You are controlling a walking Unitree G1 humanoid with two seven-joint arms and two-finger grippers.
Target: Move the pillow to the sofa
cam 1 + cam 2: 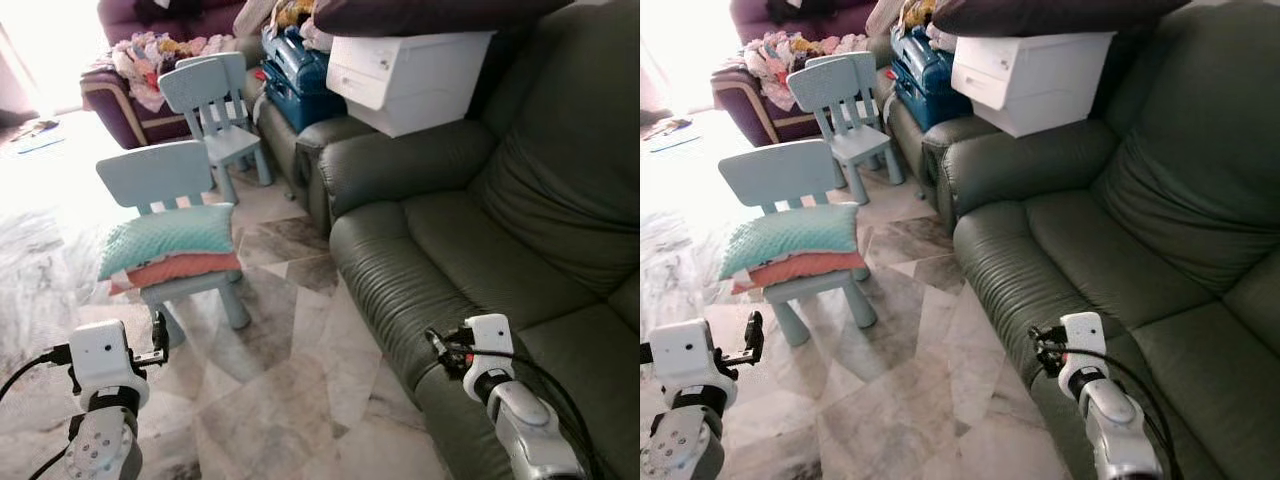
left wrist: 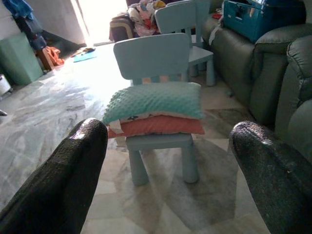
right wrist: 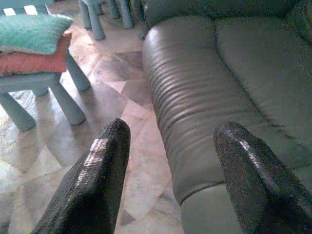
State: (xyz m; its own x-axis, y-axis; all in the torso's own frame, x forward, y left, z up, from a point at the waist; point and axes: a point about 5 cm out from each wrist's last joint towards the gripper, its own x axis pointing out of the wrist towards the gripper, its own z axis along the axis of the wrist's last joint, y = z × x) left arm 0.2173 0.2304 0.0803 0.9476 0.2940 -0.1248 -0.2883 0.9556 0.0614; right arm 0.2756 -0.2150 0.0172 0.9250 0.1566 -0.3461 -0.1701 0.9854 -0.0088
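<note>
Resting on the seat of a small pale-blue chair [image 1: 165, 185]: a teal pillow [image 1: 165, 240] with a nubbly cover, stacked on a coral-pink pillow [image 1: 180, 270]. Both lie flat, the teal one overhanging the seat on each side. Chair stands on the marbled tile floor [image 1: 290, 370], near the front of the dark green leather sofa [image 1: 480, 250] but apart from it. Pillow not on the sofa.

Left gripper [image 2: 165, 161] held well above the floor, short of the chair, fingers spread wide with nothing between them; the wrist view looks straight at the pillow stack between the two black fingers [image 2: 73, 165]. Right gripper [image 3: 170, 170] also spread wide and empty, hanging at the sofa's front edge, over the seam where cushion meets floor.

Further back: a second pale-blue chair [image 1: 215, 100], a blue case [image 1: 295, 80] and a white drawer box [image 1: 405, 75] sitting on the sofa arm (a dark cushion on top of it), and a purple armchair [image 1: 130, 105] heaped with clothes
</note>
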